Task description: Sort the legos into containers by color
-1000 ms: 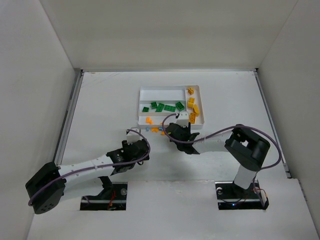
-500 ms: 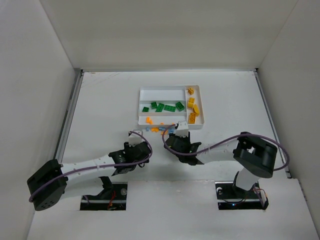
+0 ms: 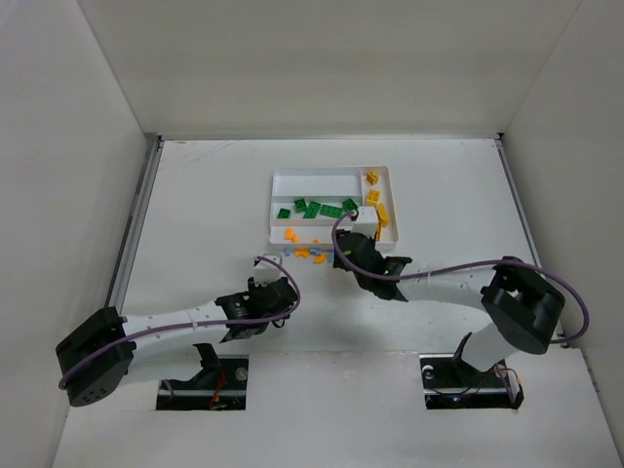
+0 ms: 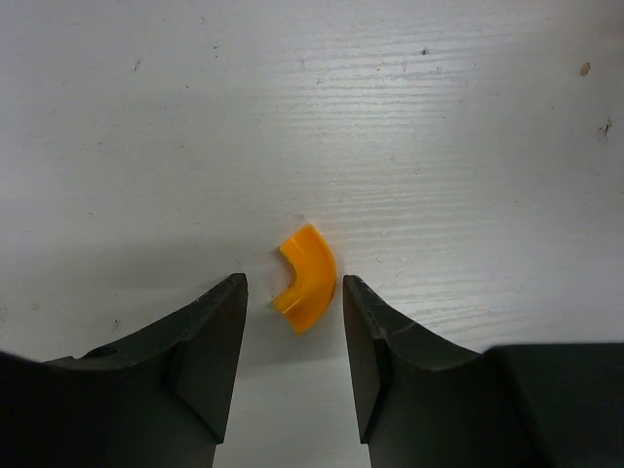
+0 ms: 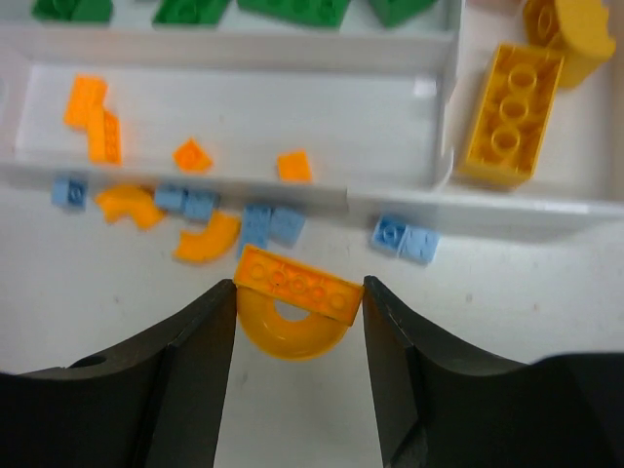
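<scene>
just outside the tray point(image 3: 312, 183) wall, the right gripper point(image 5: 299, 297) is clamped on an orange arch point(image 5: 291, 322); i judge it next needs lifting into the near slot holding orange bits point(image 5: 96, 122). the left gripper point(image 4: 292, 307) stands apart around an orange curve point(image 4: 307, 278) on the table point(image 4: 439, 117). greens point(image 3: 314, 208) lie in the middle slot, yellows point(image 5: 512, 112) in the end one.

Lab test cell: bare white walls point(image 3: 68, 146), tabletop point(image 3: 195, 205)
</scene>
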You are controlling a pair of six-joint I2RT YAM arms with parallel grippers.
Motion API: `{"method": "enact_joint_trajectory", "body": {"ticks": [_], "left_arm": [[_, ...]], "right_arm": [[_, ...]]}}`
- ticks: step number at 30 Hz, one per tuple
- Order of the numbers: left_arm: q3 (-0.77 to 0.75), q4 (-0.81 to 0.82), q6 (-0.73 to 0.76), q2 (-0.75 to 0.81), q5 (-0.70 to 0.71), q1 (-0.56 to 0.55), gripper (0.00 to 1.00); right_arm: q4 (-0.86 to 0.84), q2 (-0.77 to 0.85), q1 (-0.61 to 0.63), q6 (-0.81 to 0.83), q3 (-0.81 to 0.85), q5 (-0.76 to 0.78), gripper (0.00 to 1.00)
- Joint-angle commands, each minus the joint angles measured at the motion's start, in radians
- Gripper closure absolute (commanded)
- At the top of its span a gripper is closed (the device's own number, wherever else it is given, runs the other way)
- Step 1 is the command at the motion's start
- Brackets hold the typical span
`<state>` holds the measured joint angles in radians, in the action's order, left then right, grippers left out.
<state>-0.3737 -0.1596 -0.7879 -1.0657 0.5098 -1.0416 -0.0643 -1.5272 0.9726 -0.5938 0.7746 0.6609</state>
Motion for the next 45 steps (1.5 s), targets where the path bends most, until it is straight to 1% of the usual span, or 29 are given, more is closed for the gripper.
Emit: {"method": "enact_joint_trajectory", "body": {"ticks": [1, 5, 8, 12, 16, 20, 30, 34, 40, 43, 45], "left_arm": [[-0.018, -0.003, -0.063, 0.012, 0.055, -0.002, 0.60], [-0.014, 0.017, -0.062, 0.004, 0.055, -0.001, 0.61], [-0.011, 0.029, -0.060, -0.002, 0.050, -0.001, 0.65], [-0.013, 0.029, -0.044, -0.005, 0.052, 0.002, 0.73], [-0.017, 0.029, -0.034, 0.004, 0.047, 0.007, 0.77], [-0.016, 0.029, -0.027, 0.021, 0.053, 0.012, 0.79], [-0.030, 0.029, -0.014, 0.018, 0.044, 0.021, 0.82], [-0.039, 0.029, -0.013, 0.039, 0.044, 0.025, 0.83], [-0.062, 0.028, 0.009, 0.056, 0.041, 0.038, 0.83], [-0.086, 0.009, 0.027, 0.015, 0.012, 0.039, 0.79], [-0.090, -0.003, 0.023, -0.002, 0.010, 0.029, 0.73]], "right_arm": [[-0.153, -0.043, -0.080, 0.101, 0.092, -0.085, 0.55], [-0.167, -0.119, -0.131, 0.118, 0.159, -0.118, 0.55], [-0.163, -0.163, -0.143, 0.123, 0.195, -0.136, 0.54], [-0.173, -0.203, -0.165, 0.120, 0.213, -0.138, 0.49], [-0.189, -0.195, -0.170, 0.104, 0.207, -0.138, 0.38], [-0.203, -0.182, -0.168, 0.109, 0.195, -0.138, 0.37], [-0.204, -0.137, -0.171, 0.101, 0.155, -0.132, 0.35], [-0.212, -0.087, -0.133, 0.085, 0.097, -0.124, 0.34], [-0.244, -0.015, -0.068, 0.031, -0.007, -0.122, 0.34], [-0.244, 0.013, -0.045, 0.008, -0.037, -0.121, 0.33], [-0.244, 0.018, -0.038, 0.006, -0.046, -0.119, 0.33]]}}
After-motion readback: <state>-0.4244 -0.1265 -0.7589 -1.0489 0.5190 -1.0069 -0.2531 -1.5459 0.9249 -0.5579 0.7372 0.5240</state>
